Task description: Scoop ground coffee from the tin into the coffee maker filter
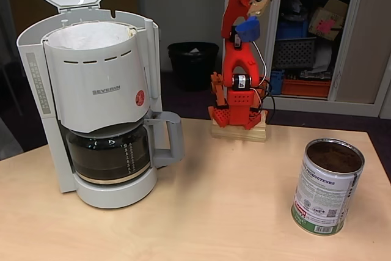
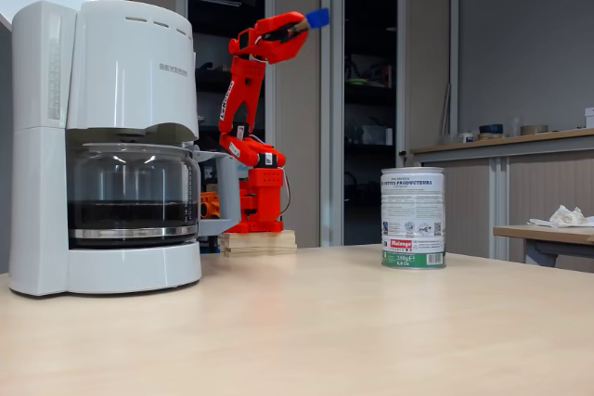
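The white coffee maker [image 1: 101, 90] stands at the table's left with its lid up, and a white paper filter [image 1: 91, 33] sits in its basket. At the right stands the tin [image 1: 325, 191], open, with brown ground coffee [image 1: 334, 156] near its rim. The tin [image 2: 413, 218] and the coffee maker [image 2: 111, 136] are well apart in both fixed views. My red arm is raised high behind the table, far above the tin. Its gripper [image 1: 252, 18] [image 2: 304, 23] is shut on a blue scoop [image 1: 247, 29] [image 2: 317, 18]. I cannot tell whether the scoop holds any coffee.
A glass carafe [image 1: 109, 151] with dark liquid sits in the machine. The arm's wooden base [image 1: 239, 130] is at the table's far edge. A black bin [image 1: 192, 62] and shelves with boxes stand behind. Bare tabletop [image 1: 232, 200] lies between machine and tin.
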You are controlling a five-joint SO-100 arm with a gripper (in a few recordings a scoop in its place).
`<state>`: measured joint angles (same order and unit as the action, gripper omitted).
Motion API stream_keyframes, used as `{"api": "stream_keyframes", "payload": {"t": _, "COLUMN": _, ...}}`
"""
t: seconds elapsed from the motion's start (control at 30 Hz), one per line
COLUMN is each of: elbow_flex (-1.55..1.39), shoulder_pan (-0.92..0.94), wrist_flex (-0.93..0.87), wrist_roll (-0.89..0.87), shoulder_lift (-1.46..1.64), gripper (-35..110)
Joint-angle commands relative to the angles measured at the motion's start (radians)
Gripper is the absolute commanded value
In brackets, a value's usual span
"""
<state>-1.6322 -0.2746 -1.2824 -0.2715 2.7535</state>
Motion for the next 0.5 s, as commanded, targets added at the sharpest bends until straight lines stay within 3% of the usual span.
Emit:
{"api": "stream_keyframes", "payload": {"t": 0.0, "elbow_flex": -0.026, "shoulder_pan": -0.086, "wrist_flex": -0.031, "wrist_roll": 0.005, "shoulder_lift": 0.015, "gripper": 0}}
{"api": "stream_keyframes", "payload": {"t": 0.47, "elbow_flex": -0.230, "shoulder_pan": -0.380, "wrist_flex": -0.020, "wrist_roll": -0.011, "shoulder_lift": 0.051, "gripper": 0}}
